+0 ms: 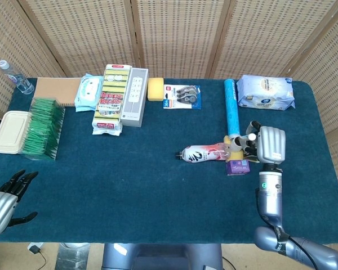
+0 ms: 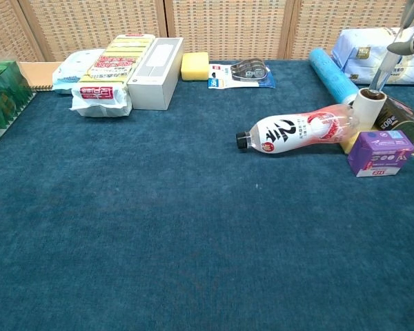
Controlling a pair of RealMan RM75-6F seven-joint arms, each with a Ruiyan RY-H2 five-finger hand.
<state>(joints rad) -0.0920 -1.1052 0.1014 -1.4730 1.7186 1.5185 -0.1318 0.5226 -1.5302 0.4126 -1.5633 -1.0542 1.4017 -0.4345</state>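
While out of the chest view, left hand [image 1: 1, 207] empty, fingers apart, at the table [image 1: 158, 185] corner.

A dark teal carpeted surface [image 1: 129, 169] stands before a folding screen [image 1: 174, 34] of woven rattan panels in wooden frames, evenly lit.

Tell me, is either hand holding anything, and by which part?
A clear tube is held. The right hand hovers over the white roll beside the bottle, fingers gripping the tube. The left hand is open at the table's near edge.
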